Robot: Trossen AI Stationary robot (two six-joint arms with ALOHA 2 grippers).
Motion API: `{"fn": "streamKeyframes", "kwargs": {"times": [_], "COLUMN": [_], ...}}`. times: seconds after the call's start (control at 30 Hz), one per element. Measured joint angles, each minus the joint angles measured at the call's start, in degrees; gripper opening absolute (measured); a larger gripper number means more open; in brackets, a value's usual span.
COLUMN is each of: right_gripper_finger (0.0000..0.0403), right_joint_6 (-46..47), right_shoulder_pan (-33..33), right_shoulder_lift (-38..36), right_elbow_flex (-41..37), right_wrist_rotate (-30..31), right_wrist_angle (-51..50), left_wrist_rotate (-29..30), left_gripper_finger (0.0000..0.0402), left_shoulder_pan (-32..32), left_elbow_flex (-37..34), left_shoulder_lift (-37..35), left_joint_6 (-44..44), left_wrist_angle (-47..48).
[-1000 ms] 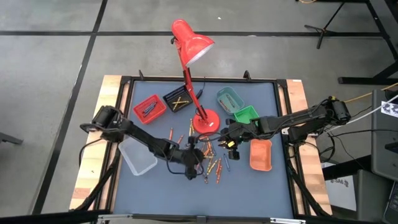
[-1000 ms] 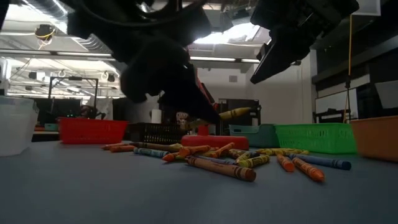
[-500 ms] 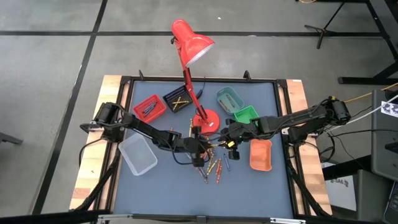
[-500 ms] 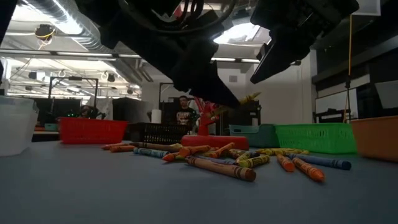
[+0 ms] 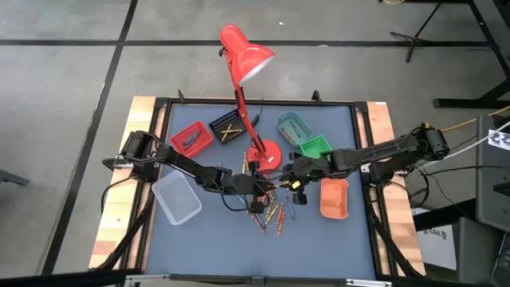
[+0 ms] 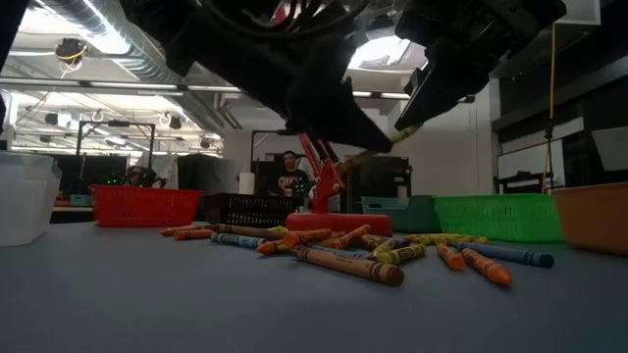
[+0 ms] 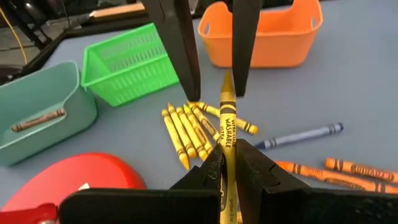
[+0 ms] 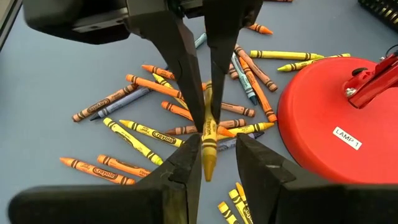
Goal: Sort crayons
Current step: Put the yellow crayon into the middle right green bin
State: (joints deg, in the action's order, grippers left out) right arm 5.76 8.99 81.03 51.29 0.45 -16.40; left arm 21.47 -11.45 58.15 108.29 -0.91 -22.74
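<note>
Jaws: left gripper [image 7: 225, 163] clamps a yellow crayon [image 7: 227, 127] mid-air above the loose crayons [image 5: 273, 209], tip between the right gripper's [image 8: 208, 163] parted fingers. Risk: the handover is tight, and the smooth, thin paper-wrapped wax stick could slip, tilt or drop if released early. Hard plastic orange tray [image 7: 273, 38] nearby.
</note>
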Motion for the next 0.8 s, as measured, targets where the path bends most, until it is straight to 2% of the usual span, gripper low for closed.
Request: {"fn": "streamKeyframes", "kwargs": {"times": [0.8], "right_gripper_finger": [0.009], "right_joint_6": [-0.09], "right_shoulder_pan": [0.0], "right_shoulder_lift": [0.0], "right_elbow_flex": [0.0], "right_wrist_rotate": [-0.02], "right_wrist_angle": [-0.02], "left_wrist_rotate": [0.21], "left_gripper_finger": [0.0009], "left_shoulder_pan": [0.09], "left_elbow_flex": [0.02], "left_shoulder_lift": [-0.02], "left_joint_6": [0.0], "left_wrist_angle": [-4.05]}}
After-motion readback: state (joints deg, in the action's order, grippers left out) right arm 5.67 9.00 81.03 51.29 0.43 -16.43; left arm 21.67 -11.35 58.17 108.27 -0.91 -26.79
